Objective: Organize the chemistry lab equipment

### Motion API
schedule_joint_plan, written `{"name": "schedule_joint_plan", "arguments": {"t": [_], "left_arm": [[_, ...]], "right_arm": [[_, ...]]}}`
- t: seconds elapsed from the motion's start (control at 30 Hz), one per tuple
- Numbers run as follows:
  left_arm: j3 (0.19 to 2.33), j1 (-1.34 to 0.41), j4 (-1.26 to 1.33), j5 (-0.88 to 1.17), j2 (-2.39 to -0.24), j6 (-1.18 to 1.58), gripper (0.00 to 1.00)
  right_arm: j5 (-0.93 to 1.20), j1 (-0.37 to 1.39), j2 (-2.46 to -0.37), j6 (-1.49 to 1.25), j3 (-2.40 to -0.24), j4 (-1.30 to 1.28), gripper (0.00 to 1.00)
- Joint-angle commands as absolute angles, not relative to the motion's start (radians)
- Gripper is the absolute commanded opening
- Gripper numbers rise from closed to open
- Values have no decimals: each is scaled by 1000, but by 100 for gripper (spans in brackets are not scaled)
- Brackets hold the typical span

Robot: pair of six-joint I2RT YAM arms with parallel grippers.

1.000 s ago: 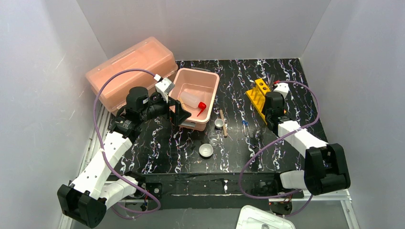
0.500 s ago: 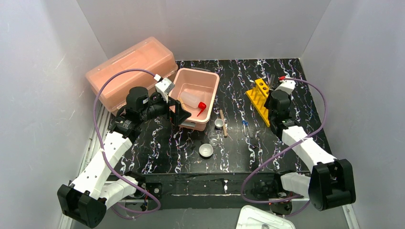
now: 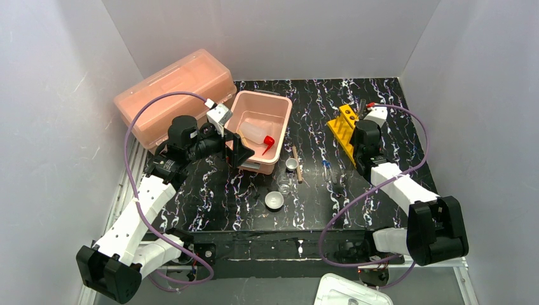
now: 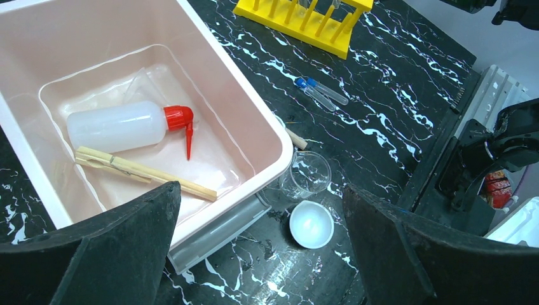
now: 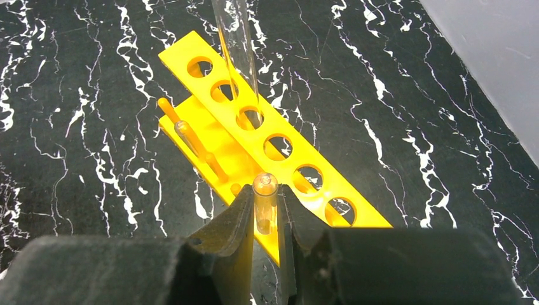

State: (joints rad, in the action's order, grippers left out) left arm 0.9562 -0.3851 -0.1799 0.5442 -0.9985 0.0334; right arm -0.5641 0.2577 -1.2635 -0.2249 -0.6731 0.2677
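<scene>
My right gripper [image 5: 265,198] is shut on a thin clear tube [image 5: 264,194] and holds it above the yellow holed rack [image 5: 279,149], which also shows in the top view [image 3: 343,127]. Another clear tube [image 5: 236,44] stands in one of the rack's holes. My left gripper [image 4: 260,254] is open and empty over the near edge of the pink tub [image 4: 254,121]. In the tub lie the white squeeze bottle with red spout [image 4: 121,126] and a wooden stick [image 4: 136,170]. A white dish [image 4: 311,223], a tiny beaker [image 4: 307,176] and blue-capped tubes [image 4: 321,93] lie on the table.
The large pink lidded box [image 3: 175,89] stands at the back left. A wooden stick [image 3: 296,162] and a second small beaker [image 3: 291,164] lie right of the tub. The white walls close in at both sides and at the back.
My right wrist rose a little and shifted slightly over the rack, still holding the tube. The left arm has not moved.
</scene>
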Motion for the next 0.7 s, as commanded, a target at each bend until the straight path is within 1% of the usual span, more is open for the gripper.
{"name": "schedule_joint_plan", "arguments": {"t": [0.0,0.27,0.43,0.67], "left_arm": [[969,-379,-173,558,-982,21,98],[967,-379,-173,555,-981,19,98],[969,-379,-176,555,-981,18,98],[969,-379,-179,551,-975,14,98]], "right_arm": [[-605,260,-1275,-225,-680,341,9],[-603,261,-1285,-234,-669,350,9],[-601,261,-1293,-216,-699,355,9],[-616,261,-1328,-244,-714,310,9]]}}
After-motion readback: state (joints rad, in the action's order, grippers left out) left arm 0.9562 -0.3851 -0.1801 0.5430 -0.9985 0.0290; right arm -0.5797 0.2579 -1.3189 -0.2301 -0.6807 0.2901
